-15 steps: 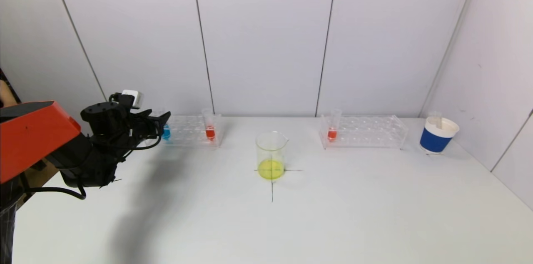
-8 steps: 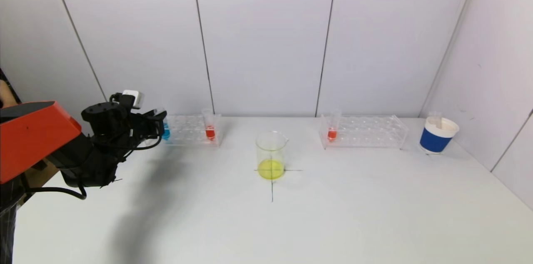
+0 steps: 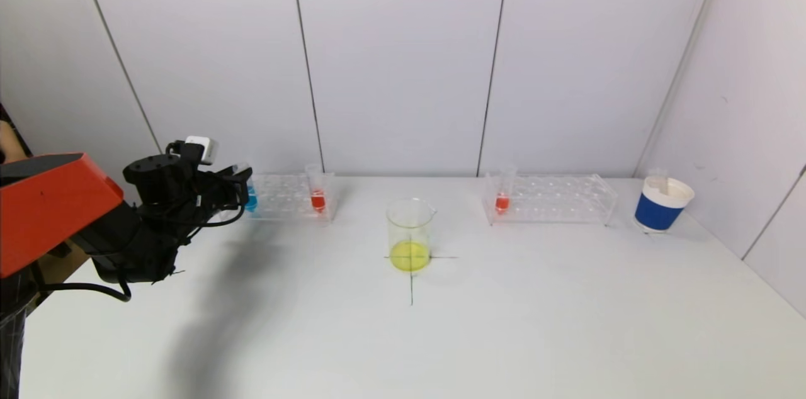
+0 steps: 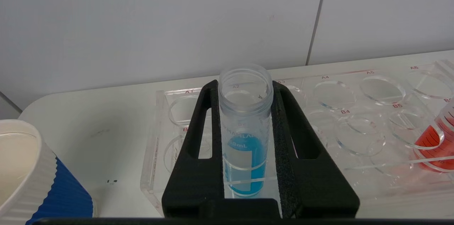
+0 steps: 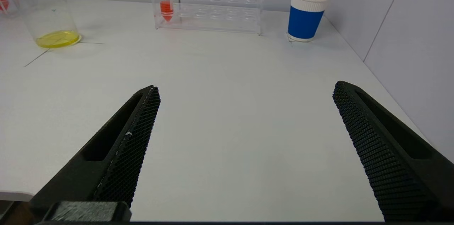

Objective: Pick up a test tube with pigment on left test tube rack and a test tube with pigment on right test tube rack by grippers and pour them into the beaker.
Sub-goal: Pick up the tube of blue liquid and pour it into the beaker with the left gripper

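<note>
My left gripper (image 3: 244, 184) is at the left end of the left clear rack (image 3: 286, 190), shut on an upright test tube of blue liquid (image 4: 244, 154) that stands in a rack hole. Its fingers (image 4: 283, 132) press both sides of the tube below the rim. A red-liquid tube (image 3: 317, 197) stands at that rack's right end. The right rack (image 3: 560, 199) holds a red-liquid tube (image 3: 502, 201) at its left end. The beaker (image 3: 410, 235), with yellow liquid, stands at the table's centre on a drawn cross. My right gripper (image 5: 244, 88) is open and empty above bare table, out of the head view.
A blue-and-white paper cup (image 3: 661, 205) holding an empty tube stands right of the right rack near the side wall. Another blue-and-white cup (image 4: 21, 175) stands left of the left rack. White wall panels rise close behind both racks.
My left gripper's fingers have drawn in onto the blue tube. The tube stays in its rack hole.
</note>
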Controlling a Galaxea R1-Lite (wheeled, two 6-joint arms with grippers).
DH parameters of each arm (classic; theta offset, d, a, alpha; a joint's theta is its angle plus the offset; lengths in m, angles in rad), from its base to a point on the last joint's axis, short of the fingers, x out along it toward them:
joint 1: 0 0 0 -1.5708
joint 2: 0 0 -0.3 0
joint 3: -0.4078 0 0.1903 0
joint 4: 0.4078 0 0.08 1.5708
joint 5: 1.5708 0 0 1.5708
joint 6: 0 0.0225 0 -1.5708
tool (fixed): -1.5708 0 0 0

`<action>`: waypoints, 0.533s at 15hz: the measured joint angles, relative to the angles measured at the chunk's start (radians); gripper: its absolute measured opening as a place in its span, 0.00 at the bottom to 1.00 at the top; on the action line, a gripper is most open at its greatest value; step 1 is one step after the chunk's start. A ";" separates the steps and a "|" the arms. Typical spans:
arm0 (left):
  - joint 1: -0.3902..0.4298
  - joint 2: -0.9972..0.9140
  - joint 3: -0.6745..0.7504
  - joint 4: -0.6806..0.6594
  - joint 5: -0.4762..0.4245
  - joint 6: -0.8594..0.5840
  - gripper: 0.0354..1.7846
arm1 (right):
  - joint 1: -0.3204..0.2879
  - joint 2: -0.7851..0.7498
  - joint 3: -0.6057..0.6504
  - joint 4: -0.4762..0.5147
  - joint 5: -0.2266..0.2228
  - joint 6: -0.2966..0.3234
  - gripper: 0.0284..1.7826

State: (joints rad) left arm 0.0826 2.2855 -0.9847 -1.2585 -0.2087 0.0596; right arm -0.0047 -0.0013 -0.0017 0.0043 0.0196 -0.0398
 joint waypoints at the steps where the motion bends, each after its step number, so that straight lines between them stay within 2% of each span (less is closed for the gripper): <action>1: 0.000 0.000 -0.001 0.000 0.000 0.000 0.22 | 0.000 0.000 0.000 0.000 0.000 0.000 0.99; 8: 0.001 -0.036 -0.024 0.046 0.000 0.000 0.22 | 0.000 0.000 0.000 0.000 0.000 0.000 0.99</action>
State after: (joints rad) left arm 0.0836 2.2496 -1.0091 -1.2123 -0.2091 0.0596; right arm -0.0043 -0.0013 -0.0017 0.0047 0.0196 -0.0394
